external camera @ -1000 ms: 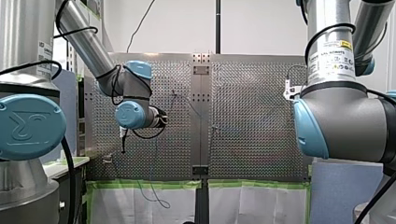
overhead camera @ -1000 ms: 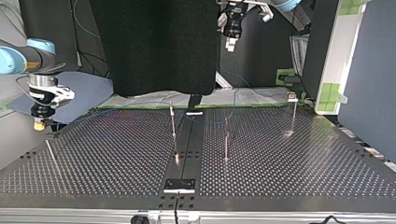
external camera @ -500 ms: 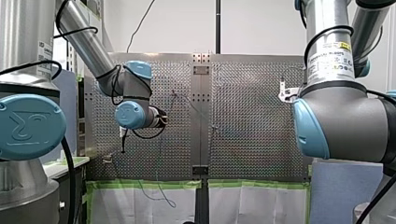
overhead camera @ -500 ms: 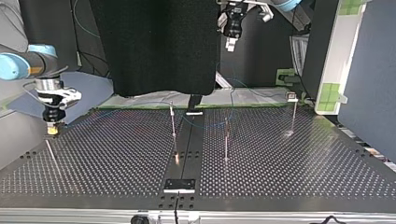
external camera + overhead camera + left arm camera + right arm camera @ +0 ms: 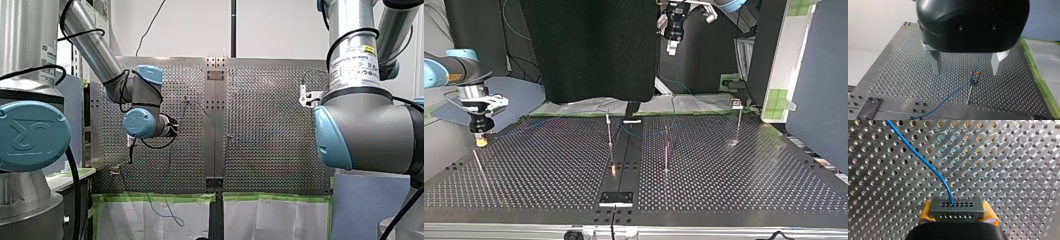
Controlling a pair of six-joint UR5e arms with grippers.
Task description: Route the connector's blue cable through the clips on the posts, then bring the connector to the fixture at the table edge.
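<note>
Evidently past the carry: the connector was already at the post by the table's left edge.

At the top view's left, my right claw (image 5: 481, 140) hung low over the perforated metal tabletop (image 5: 549, 165). Its yellow pads (image 5: 927, 213) pinched the dark grey rectangular connector (image 5: 957, 207), whose thin blue cable (image 5: 923, 161) curved away over the holes. Mid-table stood thin metal posts (image 5: 609, 131). The cable ran past one post's small clip (image 5: 974, 80) beneath my left claw (image 5: 966, 72), whose metal fingers were spread and empty. To do this well, I judged, any further move should be slow and low, leaving slack so the cable would not pull from the clips. The fixture I could not pick out.
</note>
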